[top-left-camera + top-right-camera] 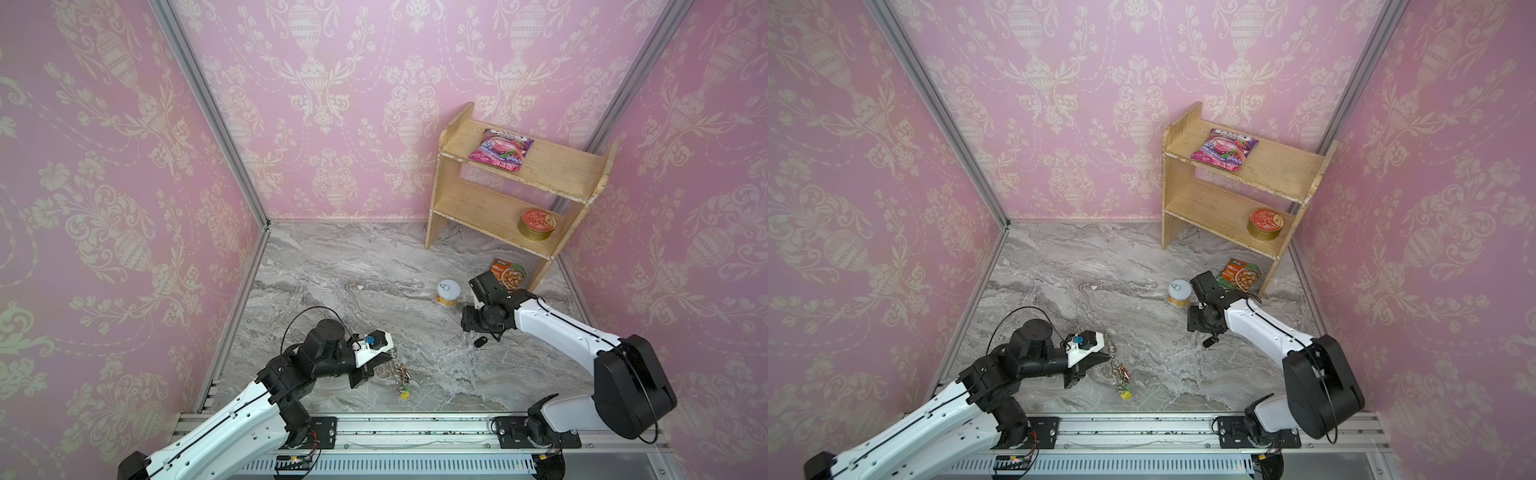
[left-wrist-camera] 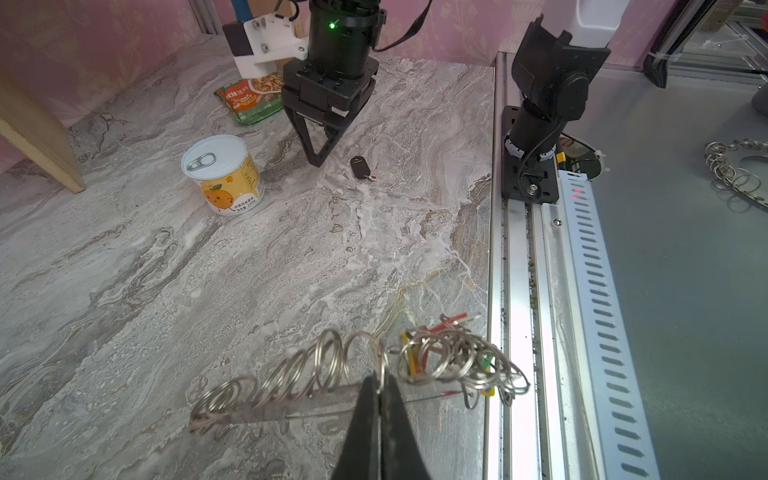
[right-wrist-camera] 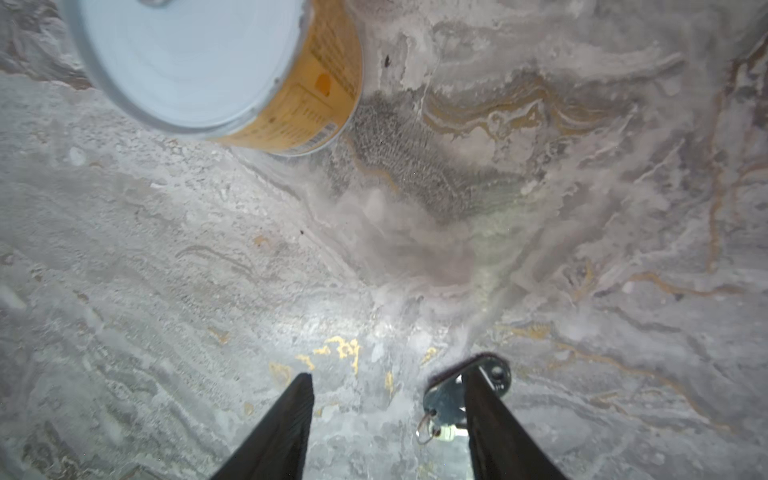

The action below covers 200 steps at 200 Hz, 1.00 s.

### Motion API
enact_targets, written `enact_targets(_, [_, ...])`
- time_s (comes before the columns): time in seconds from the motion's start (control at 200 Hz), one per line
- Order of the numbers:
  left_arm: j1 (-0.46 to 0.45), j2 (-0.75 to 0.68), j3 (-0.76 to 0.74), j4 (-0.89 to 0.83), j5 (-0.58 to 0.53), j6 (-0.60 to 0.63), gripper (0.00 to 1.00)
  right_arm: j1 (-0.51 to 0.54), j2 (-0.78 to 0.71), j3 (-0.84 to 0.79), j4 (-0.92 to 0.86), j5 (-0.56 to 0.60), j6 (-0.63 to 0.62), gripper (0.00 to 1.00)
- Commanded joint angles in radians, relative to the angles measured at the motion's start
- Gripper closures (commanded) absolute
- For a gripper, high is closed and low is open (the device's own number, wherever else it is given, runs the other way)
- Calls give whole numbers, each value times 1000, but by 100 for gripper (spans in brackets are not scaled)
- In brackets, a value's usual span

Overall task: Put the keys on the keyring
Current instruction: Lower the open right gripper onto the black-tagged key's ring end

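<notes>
The keys, a small black fob [image 1: 481, 342] [image 1: 1209, 341] with a little metal ring at one end, lie flat on the marble. My right gripper [image 3: 386, 374] hangs just over them, open, gripping nothing. In the right wrist view one finger [image 3: 494, 419] crosses in front of the fob [image 3: 444, 401]. In the left wrist view the fob [image 2: 360, 166] lies just beside the right fingertips. The keyring [image 1: 401, 372] [image 1: 1121, 374] [image 2: 440, 357], a silvery strip strung with wire rings and coloured tags, hangs from my left gripper [image 2: 380, 380] [image 1: 388, 354], which is shut on it.
A white-lidded orange can [image 1: 449, 293] [image 3: 208, 62] stands close behind the right gripper, with a green-orange packet [image 1: 509, 274] beyond. A wooden shelf [image 1: 453, 201] holds a pink packet and a red tin at the back right. The metal rail [image 1: 415, 428] runs along the front edge.
</notes>
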Motion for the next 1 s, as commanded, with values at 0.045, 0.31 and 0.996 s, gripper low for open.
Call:
enact_targets(0.045, [-7,-20,23,-6,-12,6,100,-26,92,19,14,-14,-42,39])
enact_targets(0.31, [-8,-17,24,-8,-12,12,100,-46,101,-22,-26,-37,-14,39])
enact_targets(0.996, [-7,-2,27,-8,-2,21,100,99,-146,-253,61,-197,301,34])
